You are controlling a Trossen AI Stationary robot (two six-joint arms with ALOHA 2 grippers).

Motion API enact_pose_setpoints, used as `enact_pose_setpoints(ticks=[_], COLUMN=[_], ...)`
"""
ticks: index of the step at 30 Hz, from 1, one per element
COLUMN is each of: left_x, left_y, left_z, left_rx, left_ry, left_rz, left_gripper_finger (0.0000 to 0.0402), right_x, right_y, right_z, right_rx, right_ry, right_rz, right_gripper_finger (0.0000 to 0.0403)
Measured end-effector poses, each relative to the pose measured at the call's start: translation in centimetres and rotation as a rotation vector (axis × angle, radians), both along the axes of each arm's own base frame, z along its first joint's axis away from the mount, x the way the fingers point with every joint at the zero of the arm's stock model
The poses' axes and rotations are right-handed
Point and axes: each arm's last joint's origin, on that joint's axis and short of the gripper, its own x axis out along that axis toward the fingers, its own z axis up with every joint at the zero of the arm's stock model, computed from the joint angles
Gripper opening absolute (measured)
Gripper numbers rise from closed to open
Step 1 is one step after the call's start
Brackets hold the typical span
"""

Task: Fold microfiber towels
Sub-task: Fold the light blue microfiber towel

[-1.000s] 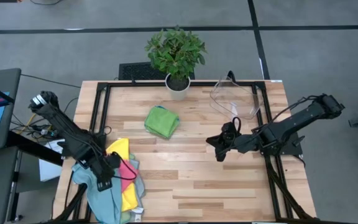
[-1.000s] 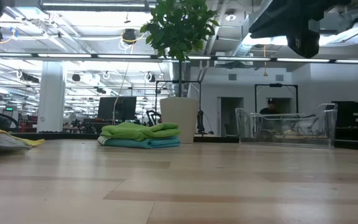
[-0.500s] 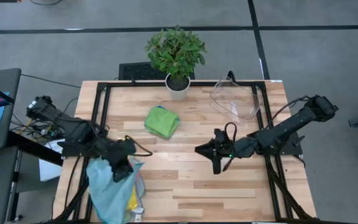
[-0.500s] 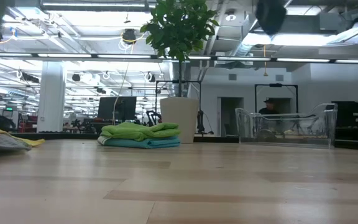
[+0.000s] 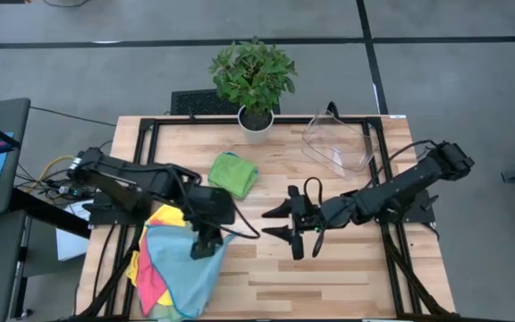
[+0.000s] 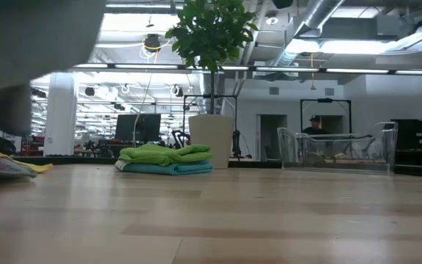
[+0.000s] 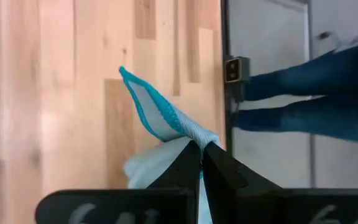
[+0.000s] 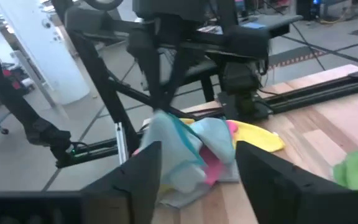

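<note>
1. The soft pale teal microfiber towel (image 5: 184, 273) hangs from the left gripper (image 5: 206, 247) over the table's front-left part, draping down onto the loose heap of pink and yellow microfiber towels (image 5: 153, 252) beneath it. In the left wrist view its bright blue stitched hem (image 7: 146, 111) juts out as a folded corner.
2. I judge this cloth light and limp: it should sag wherever it is unsupported, will not hold a crease unaided, and its nap probably clings to the neighbouring cloths, so 1 towel may drag others along.
3. The best hold looks like a hemmed corner, where the stitching gives a firmer edge; a second corner on the same side would let the cloth be stretched flat.
4. The left gripper's fingers (image 7: 222, 171) are pressed together, pinching the teal towel near its hem. The left arm reaches in from the table's left edge, bent at the elbow, wrist above the heap.
5. The right gripper (image 5: 280, 224) stands spread and empty, above bare wood (image 5: 329, 268) near the table's middle. Its arm stretches high above the table from the right edge, fingers aimed at the hanging towel; its wrist view faces the heap between 2 parted fingers.
6. A bright green folded microfiber towel (image 5: 232, 174) lies on a teal one near the potted plant (image 5: 253, 76), well apart from both grippers. The clear plastic bin (image 5: 338, 143) sits at the back right.
</note>
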Motion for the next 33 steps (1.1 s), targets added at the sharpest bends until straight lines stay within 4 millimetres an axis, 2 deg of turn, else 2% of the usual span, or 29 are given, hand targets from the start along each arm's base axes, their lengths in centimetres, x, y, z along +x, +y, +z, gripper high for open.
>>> enact_pose_setpoints(ticks=[6, 8, 16, 21, 23, 25, 30, 31, 33], left_x=[2.0, 2.2, 2.4, 2.4, 2.5, 2.5, 2.8, 2.8, 2.9], left_y=[0.2, 0.3, 0.9, 1.1, 1.2, 1.3, 1.4, 1.6, 1.8], left_z=[0.5, 0.6, 0.6, 0.5, 0.5, 0.5, 0.6, 0.6, 0.6], left_rx=[0.05, 0.056, 0.074, 0.146, 0.169, 0.188, 0.228, 0.234, 0.253], left_ry=[-0.046, -0.057, -0.061, -0.082, -0.089, -0.097, -0.136, -0.139, -0.147], left_rz=[-0.065, -0.067, -0.051, -0.046, -0.042, -0.041, -0.038, -0.037, -0.044], left_gripper_finger=[0.0, 0.0, 0.0, 0.0, 0.0, 0.0, 0.0, 0.0, 0.0001], right_x=[2.2, 3.1, 5.6, 6.0, 6.0, 6.0, 5.9, 5.9, 5.3], right_y=[-0.1, -0.2, -0.3, -0.3, -0.5, -0.6, -0.9, -0.8, -0.5], right_z=[-0.9, -1.6, -2.2, -1.8, -2.0, -2.3, -2.6, -2.5, -1.9], right_rx=[-0.005, -0.003, 0.031, 0.048, 0.057, 0.073, 0.096, 0.089, 0.082], right_ry=[0.036, 0.059, 0.073, 0.082, 0.11, 0.14, 0.184, 0.178, 0.173], right_rz=[0.028, 0.067, 0.144, 0.168, 0.162, 0.169, 0.178, 0.176, 0.163], right_gripper_finger=[0.0259, 0.026, 0.026, 0.025, 0.0227, 0.0187, 0.0038, 0.0021, 0.0017])
